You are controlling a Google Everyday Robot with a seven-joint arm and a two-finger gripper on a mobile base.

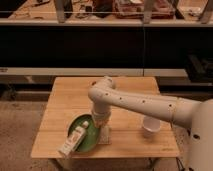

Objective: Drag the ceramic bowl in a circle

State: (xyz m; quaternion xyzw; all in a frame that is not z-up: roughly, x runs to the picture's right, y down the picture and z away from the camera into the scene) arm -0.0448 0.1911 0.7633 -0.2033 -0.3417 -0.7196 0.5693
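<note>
We note light wooden table [57, 112], plank top, on speckled grey floor [20, 120]. Behind table: long dark bench [75, 50], clutter along its top. At table's front-left, close to front edge: green glossy ceramic bowl [82, 131]; pale carton [72, 143] lies tilted in it, jutting past rim. Over table's front middle: gripper [100, 121], down at bowl's right rim; whether clenched or released, we cannot tell. Beside it on table: pale block [105, 135]. On table's front-right: white cup [151, 126], standing alone.
</note>
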